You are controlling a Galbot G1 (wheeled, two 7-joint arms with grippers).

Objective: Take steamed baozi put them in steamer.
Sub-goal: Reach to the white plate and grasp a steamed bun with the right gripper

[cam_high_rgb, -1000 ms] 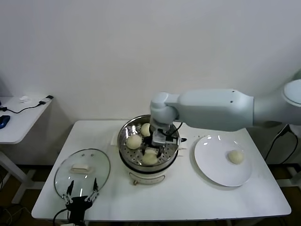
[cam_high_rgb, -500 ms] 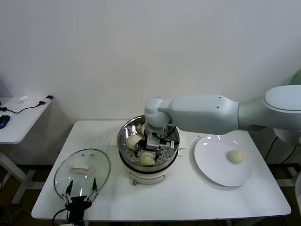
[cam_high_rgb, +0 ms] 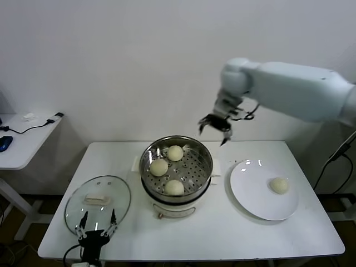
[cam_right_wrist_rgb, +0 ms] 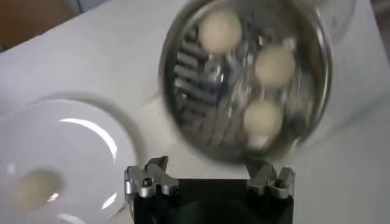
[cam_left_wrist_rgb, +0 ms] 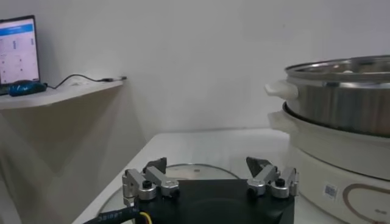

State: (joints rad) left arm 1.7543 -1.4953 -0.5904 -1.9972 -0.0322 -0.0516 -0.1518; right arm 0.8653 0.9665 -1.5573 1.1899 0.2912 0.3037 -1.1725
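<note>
The steamer (cam_high_rgb: 193, 166) stands mid-table and holds three baozi: one at the back (cam_high_rgb: 175, 153), one on the left (cam_high_rgb: 159, 167) and one at the front (cam_high_rgb: 174, 187). Another baozi (cam_high_rgb: 279, 185) lies on the white plate (cam_high_rgb: 250, 192) to the right. My right gripper (cam_high_rgb: 216, 127) hangs open and empty, high above the steamer's back right edge. From its wrist I look down on the steamer (cam_right_wrist_rgb: 195, 79), its buns (cam_right_wrist_rgb: 275, 66) and the plate's baozi (cam_right_wrist_rgb: 36, 185). My left gripper (cam_high_rgb: 95, 228) is parked open at the table's front left.
A round glass lid (cam_high_rgb: 97, 200) lies flat on the table left of the steamer, just beyond the left gripper (cam_left_wrist_rgb: 207, 165). A small side table (cam_high_rgb: 25, 139) with cables stands off to the far left. A white wall backs the table.
The right gripper opened and let go of a baozi at the steamer's front. It then rose up and to the right, out of the steamer. The left arm stayed still.
</note>
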